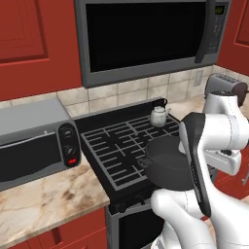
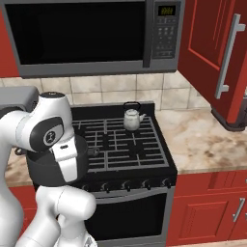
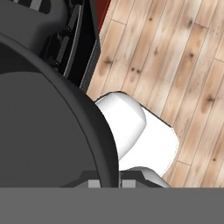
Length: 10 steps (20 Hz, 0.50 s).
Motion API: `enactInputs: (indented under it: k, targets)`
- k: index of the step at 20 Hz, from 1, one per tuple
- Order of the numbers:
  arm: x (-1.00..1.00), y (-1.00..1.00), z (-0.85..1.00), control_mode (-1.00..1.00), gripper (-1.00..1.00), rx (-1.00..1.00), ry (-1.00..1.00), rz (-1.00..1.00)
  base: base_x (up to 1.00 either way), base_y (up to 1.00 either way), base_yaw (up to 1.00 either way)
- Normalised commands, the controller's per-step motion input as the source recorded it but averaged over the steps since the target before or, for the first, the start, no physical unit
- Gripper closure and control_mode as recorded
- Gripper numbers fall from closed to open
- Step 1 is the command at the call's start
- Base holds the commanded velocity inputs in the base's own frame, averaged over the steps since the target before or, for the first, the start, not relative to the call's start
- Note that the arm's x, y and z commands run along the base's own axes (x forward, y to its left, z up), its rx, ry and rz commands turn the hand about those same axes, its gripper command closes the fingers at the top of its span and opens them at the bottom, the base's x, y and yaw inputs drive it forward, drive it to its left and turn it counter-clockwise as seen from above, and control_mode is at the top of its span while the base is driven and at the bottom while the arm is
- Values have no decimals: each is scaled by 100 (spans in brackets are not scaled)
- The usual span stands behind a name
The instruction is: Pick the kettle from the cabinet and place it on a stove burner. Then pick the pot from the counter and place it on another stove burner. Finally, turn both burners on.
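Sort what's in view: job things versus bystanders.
Job: kettle on a back burner; pot held by its rim over the stove's front edge; stove; gripper.
Bystanders: microwave, toaster oven, toaster.

A grey microwave (image 1: 146, 39) hangs above the cooking range, against a beige tiled backsplash (image 2: 120, 89). A grey toaster oven (image 1: 34, 141) with two dials sits to the left. A chrome toaster (image 1: 224, 85), partly hidden, seems to stand at far right. Pale wooden floor (image 3: 175, 65) lies below.
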Motion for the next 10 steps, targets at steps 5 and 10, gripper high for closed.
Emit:
enactInputs:
  k: [5,10]
  targets:
    - [0,0,0,-100,100,0,0,0,0,0,0]
    - [18,0,0,-100,100,0,0,0,0,0,0]
